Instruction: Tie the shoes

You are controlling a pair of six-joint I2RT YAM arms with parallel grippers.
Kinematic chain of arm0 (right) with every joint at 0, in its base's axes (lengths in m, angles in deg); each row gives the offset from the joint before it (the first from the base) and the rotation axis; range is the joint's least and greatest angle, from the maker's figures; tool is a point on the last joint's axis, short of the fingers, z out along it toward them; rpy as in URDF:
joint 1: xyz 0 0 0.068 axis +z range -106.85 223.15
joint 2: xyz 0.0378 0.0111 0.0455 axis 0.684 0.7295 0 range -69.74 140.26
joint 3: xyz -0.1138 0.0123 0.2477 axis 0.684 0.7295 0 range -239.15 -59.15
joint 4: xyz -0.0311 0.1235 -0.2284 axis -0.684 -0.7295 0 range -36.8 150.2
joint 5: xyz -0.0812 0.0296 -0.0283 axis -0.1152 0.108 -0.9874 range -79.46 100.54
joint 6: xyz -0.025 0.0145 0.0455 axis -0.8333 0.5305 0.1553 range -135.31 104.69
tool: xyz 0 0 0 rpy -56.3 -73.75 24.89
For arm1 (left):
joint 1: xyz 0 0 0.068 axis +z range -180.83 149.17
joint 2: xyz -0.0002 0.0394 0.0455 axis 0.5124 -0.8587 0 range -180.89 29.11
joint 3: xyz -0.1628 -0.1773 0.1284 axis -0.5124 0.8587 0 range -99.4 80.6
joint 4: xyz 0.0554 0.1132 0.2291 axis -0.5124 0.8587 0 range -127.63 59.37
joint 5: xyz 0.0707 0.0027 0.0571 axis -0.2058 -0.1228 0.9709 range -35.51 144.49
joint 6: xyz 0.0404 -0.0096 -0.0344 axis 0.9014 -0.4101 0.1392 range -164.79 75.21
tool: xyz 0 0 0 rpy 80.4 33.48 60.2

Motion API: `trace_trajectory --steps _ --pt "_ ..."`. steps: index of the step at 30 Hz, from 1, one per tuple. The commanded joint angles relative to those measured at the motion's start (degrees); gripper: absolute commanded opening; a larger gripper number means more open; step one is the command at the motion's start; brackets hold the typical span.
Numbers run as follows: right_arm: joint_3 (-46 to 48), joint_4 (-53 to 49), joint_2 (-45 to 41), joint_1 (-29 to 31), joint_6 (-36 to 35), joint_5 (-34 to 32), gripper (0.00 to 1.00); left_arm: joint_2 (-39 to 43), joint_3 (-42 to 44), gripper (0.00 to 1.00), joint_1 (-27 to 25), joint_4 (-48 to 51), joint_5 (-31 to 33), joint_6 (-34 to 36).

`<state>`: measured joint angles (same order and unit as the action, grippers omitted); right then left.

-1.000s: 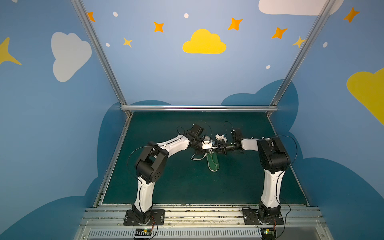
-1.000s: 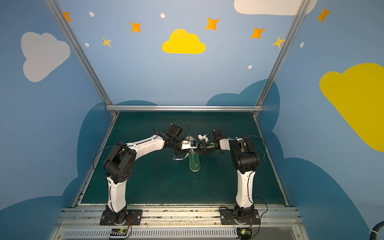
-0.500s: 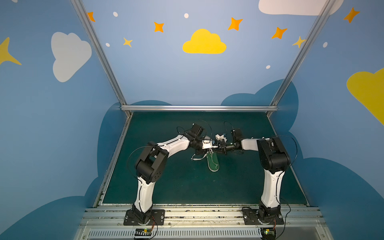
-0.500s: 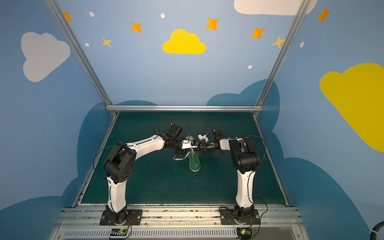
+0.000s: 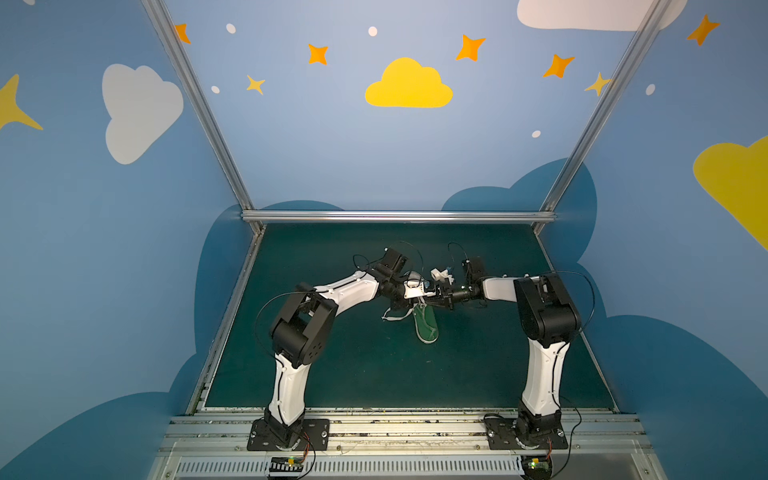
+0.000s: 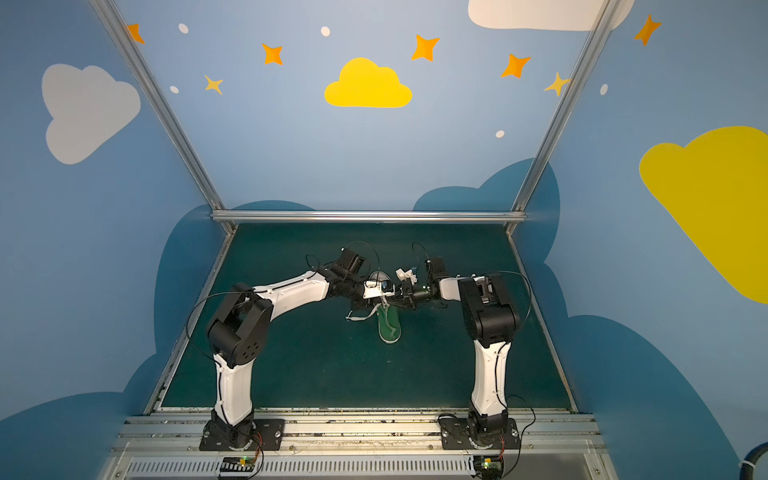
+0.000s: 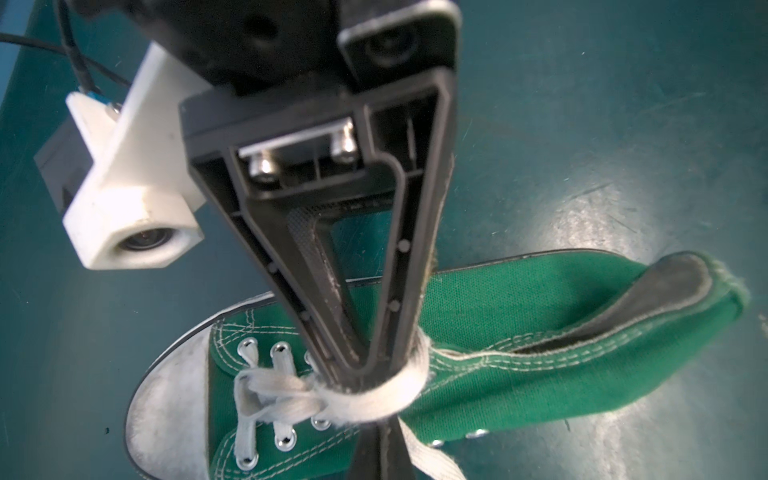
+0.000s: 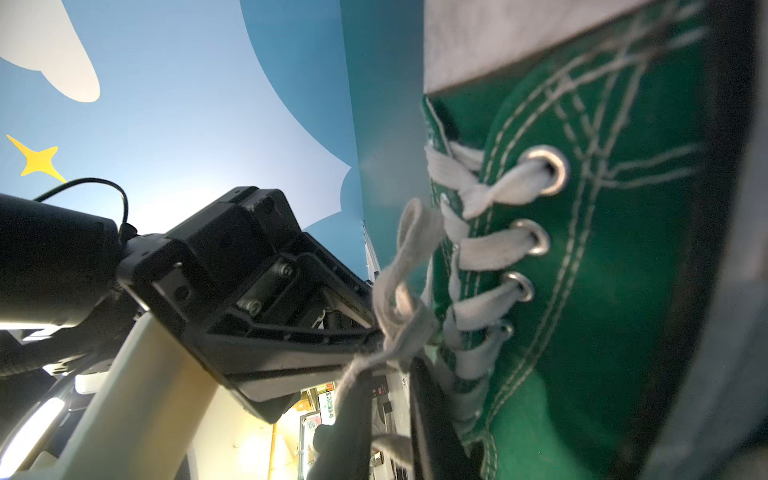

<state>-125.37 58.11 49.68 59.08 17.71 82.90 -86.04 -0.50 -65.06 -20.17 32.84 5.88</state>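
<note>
The shoe (image 5: pixel 427 326) (image 6: pixel 390 328), a small green canvas sneaker with a white toe cap, lies on the mat with its toe toward the back. Both grippers meet over its laced top. My left gripper (image 7: pixel 380 430) (image 5: pixel 420 300) is shut on a white lace (image 7: pixel 432 457). A lace loop (image 7: pixel 386 399) wraps round the tips of my right gripper (image 8: pixel 392 386) (image 5: pixel 437 300), whose jaws stand slightly apart with a lace strand (image 8: pixel 390 444) crossing between them. A loose lace end (image 5: pixel 392 318) trails on the mat left of the shoe.
The dark green mat (image 5: pixel 365 374) is bounded by an aluminium rail (image 5: pixel 395 216) at the back and blue walls on both sides. The arm bases (image 5: pixel 286 432) (image 5: pixel 525 432) stand on the metal strip at the front.
</note>
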Motion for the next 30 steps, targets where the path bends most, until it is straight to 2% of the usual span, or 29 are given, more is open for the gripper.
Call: trace_trajectory --steps 1,10,17,20,22,30 --pt "-0.76 -1.08 -0.94 0.43 -0.67 0.68 0.19 2.41 0.59 0.03 0.02 -0.37 -1.88 -0.9" --pt "-1.17 -1.6 -0.7 0.86 -0.94 0.77 0.21 2.49 0.42 0.03 -0.03 -1.03 -2.96 -1.81" --pt "-1.32 -1.72 -0.69 0.93 -1.01 0.79 0.02 2.41 0.75 0.03 -0.04 -0.66 -2.71 -1.81" --pt "-0.98 -1.67 -0.78 0.87 -1.11 0.54 0.0 2.69 0.94 0.04 0.06 -0.92 -2.14 -1.95" --pt "-0.63 -1.73 -0.93 0.8 -1.29 0.19 0.0 2.75 0.94 0.06 0.14 -0.93 -1.69 -2.09" --pt "-0.44 -2.13 -1.95 0.6 -2.47 -1.06 0.0 5.9 2.63 0.31 2.29 -0.59 -1.22 -3.51"
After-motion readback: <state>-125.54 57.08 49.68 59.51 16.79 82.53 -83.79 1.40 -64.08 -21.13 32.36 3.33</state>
